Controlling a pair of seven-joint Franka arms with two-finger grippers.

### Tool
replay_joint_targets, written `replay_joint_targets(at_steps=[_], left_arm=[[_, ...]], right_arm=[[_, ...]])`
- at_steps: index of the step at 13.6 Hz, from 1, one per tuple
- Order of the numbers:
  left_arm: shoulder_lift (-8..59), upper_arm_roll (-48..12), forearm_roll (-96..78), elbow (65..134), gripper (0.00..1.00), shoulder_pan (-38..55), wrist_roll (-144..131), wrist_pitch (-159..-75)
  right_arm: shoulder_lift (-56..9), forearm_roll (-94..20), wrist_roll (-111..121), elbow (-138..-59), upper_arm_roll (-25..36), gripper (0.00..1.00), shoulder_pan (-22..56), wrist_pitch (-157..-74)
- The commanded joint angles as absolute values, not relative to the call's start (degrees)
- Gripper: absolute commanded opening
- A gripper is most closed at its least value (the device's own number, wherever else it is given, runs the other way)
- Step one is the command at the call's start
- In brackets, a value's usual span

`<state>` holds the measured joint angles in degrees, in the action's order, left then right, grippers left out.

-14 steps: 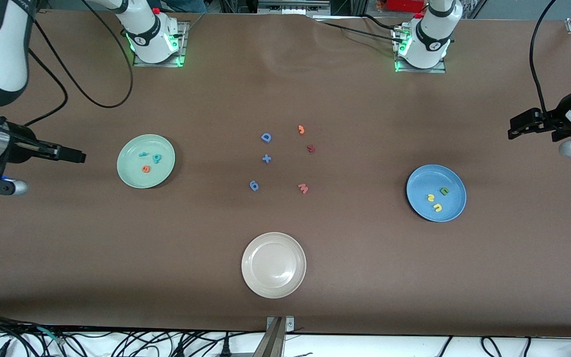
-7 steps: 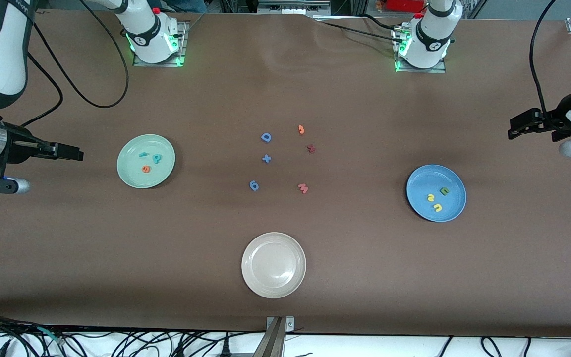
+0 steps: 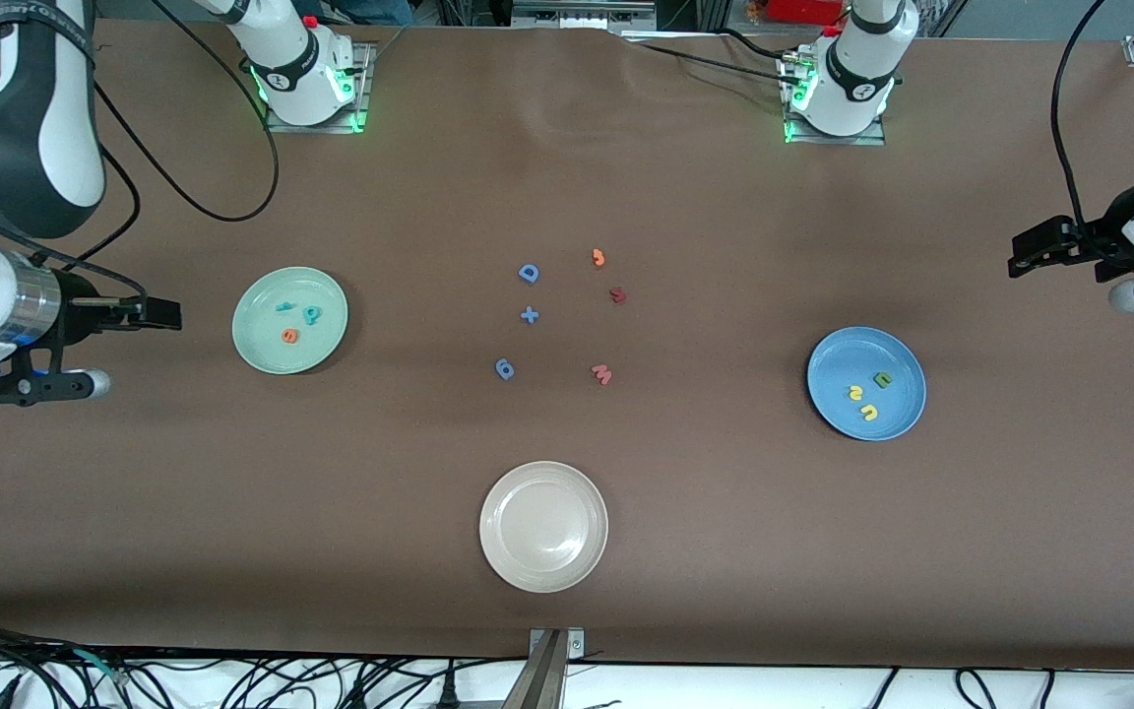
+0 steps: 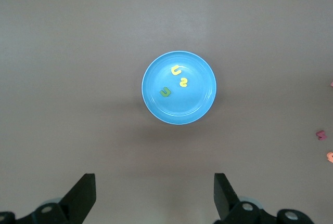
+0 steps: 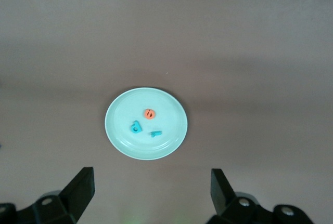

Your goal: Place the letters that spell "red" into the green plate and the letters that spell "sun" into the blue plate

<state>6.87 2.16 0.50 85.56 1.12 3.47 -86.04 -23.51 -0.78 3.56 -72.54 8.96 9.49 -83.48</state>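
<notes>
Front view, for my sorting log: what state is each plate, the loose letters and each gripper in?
green plate: holds teal r, teal d, orange e.
blue plate: holds yellow s, yellow u, green n.
cream plate: nothing in it.
loose letters: lying mid-table, on no plate.
left gripper: open, holding nothing.
right gripper: open, holding nothing.

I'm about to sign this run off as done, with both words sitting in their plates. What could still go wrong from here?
1. The right gripper, open, hangs beside the green plate; a low sweep could nudge it and scatter the teal "r", teal "d" and orange "e".
2. The yellow "u" lies loose in the blue plate, so a bump might slide it out.
</notes>
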Motion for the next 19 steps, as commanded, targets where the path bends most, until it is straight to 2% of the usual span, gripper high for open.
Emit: replay_joint_targets(at_steps=[1,3,6,19], left_arm=[[7.21,2.29,-1.23,84.73,1.0,0.79,4.75,-86.13],[7.21,2.29,-1.23,84.73,1.0,0.79,4.75,-86.04],[7.21,2.29,-1.23,84.73,1.0,0.88,4.75,-86.13],[7.65,2.29,-1.14,84.64,1.0,0.88,4.75,-86.13]], right_arm=[[-21.19,4.11,4.13,-72.68,-3.65,0.99,-0.85,-85.69],[-18.73,8.42,3.52,-75.31,-4.83,0.98,-0.97,-86.22],[-13.55,8.88,3.43,-84.43,-4.83,0.99,-0.97,-94.45],[-14.33,4.48,3.87,-84.55,-4.48,1.0,-1.05,-94.75]])
